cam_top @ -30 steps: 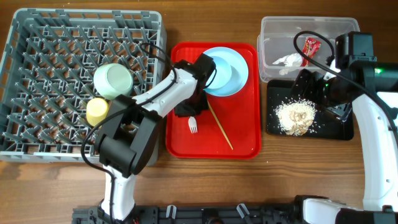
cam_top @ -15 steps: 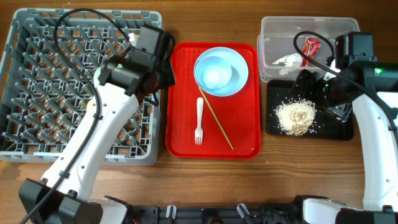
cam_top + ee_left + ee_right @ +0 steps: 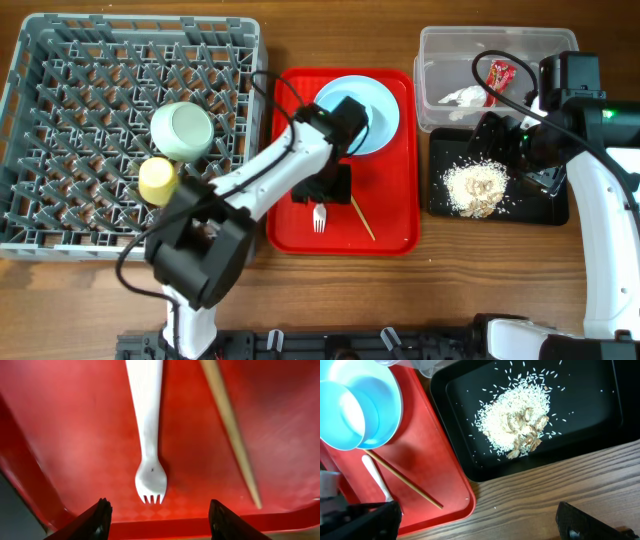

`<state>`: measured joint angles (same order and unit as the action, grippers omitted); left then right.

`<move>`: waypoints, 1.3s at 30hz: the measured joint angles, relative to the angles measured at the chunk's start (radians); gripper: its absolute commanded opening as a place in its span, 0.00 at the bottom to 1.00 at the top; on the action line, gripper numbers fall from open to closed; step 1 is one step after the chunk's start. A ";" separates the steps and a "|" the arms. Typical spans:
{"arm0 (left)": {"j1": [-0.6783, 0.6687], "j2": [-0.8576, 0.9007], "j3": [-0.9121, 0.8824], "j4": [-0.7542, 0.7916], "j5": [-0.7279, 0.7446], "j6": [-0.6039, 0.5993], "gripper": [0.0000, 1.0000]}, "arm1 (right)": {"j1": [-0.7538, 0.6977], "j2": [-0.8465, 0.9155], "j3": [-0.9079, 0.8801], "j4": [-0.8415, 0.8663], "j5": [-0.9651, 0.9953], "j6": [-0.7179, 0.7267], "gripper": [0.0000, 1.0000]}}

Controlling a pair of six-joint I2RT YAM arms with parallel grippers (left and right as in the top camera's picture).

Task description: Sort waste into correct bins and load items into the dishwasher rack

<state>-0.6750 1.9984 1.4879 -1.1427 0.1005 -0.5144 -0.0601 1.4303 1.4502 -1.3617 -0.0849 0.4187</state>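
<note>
My left gripper [image 3: 322, 192] hangs open low over the red tray [image 3: 395, 225]. The white fork [image 3: 148, 420] lies just ahead of the left gripper [image 3: 162, 521], tines pointing between the fingertips, untouched. A wooden chopstick [image 3: 230, 425] lies to its right. The pale-blue plate [image 3: 385, 110] sits at the tray's far end. In the grey rack [image 3: 80, 130] stand a pale green bowl [image 3: 182, 130] and a yellow cup [image 3: 156, 178]. The clear tub [image 3: 530, 45] holds a red wrapper [image 3: 499, 72] and a tissue [image 3: 462, 97]. Food scraps [image 3: 517, 422] lie in the black tray [image 3: 590, 390]. My right gripper [image 3: 477, 520] is open and empty.
The red tray [image 3: 430, 475] lies between the rack and the two bins. Bare wooden table [image 3: 545, 495] runs along the front, with a few stray grains. The right arm [image 3: 590, 200] stands at the table's right edge, beside the black tray [image 3: 545, 205].
The left arm has swung from over the rack's right side back onto the red tray, and its jaws have opened above the fork. The right arm has not moved.
</note>
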 measured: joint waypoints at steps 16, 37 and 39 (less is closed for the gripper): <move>-0.017 0.047 -0.117 0.122 0.006 -0.067 0.29 | 0.000 0.000 0.000 -0.004 0.000 0.000 1.00; 0.160 -0.355 -0.139 0.127 -0.059 0.000 0.42 | 0.000 0.000 0.000 -0.004 0.000 0.000 1.00; 0.211 -0.401 -0.139 0.129 -0.069 0.014 0.46 | 0.000 0.000 0.000 -0.004 0.000 0.000 1.00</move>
<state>-0.4641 1.5978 1.3491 -1.0134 0.0311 -0.4999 -0.0601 1.4303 1.4502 -1.3659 -0.0849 0.4187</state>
